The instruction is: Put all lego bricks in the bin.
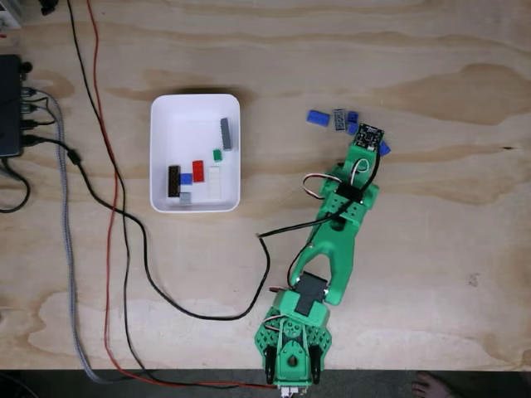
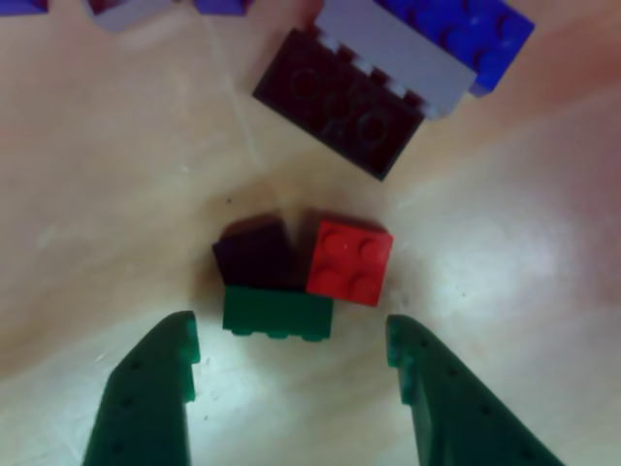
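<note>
In the fixed view the white bin (image 1: 163,112) lies left of centre and holds several lego bricks, among them a red one (image 1: 198,170) and a grey one (image 1: 226,133). The green arm reaches up and right, and its gripper (image 1: 368,136) hangs over a loose cluster of blue (image 1: 317,117) and grey (image 1: 339,119) bricks. The other view shows the gripper (image 2: 291,330) open, with a green brick (image 2: 277,313) between its fingertips. A red brick (image 2: 349,257) and a dark brick (image 2: 254,254) touch it just beyond. Farther off lie a black brick (image 2: 335,102), a grey plate (image 2: 393,44) and a blue brick (image 2: 466,29).
Black, red and grey cables (image 1: 124,224) run across the wooden table left of the arm and below the bin. A black box (image 1: 10,104) sits at the left edge. The arm's base (image 1: 294,348) stands at the table's front edge.
</note>
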Robot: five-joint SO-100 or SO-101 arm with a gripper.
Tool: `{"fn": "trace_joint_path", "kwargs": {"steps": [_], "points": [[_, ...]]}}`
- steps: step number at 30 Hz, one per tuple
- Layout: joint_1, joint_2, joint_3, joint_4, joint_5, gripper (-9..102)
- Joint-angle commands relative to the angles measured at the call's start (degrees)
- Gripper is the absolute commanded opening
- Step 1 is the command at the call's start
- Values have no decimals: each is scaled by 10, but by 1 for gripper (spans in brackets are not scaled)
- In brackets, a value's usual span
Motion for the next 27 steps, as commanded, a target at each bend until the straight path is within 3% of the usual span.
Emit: {"fn": "trace_joint_path", "kwargs": {"steps": [1, 9, 14, 21, 24, 27], "points": [[18, -3, -7, -35, -4, 22], [11, -4, 2, -39, 0, 2], [-15, 74, 1, 11, 40, 0], [-88, 220, -63, 127, 123, 0], [-170, 287, -135, 213, 190, 0], [-285, 252, -231, 320, 261, 0]]}}
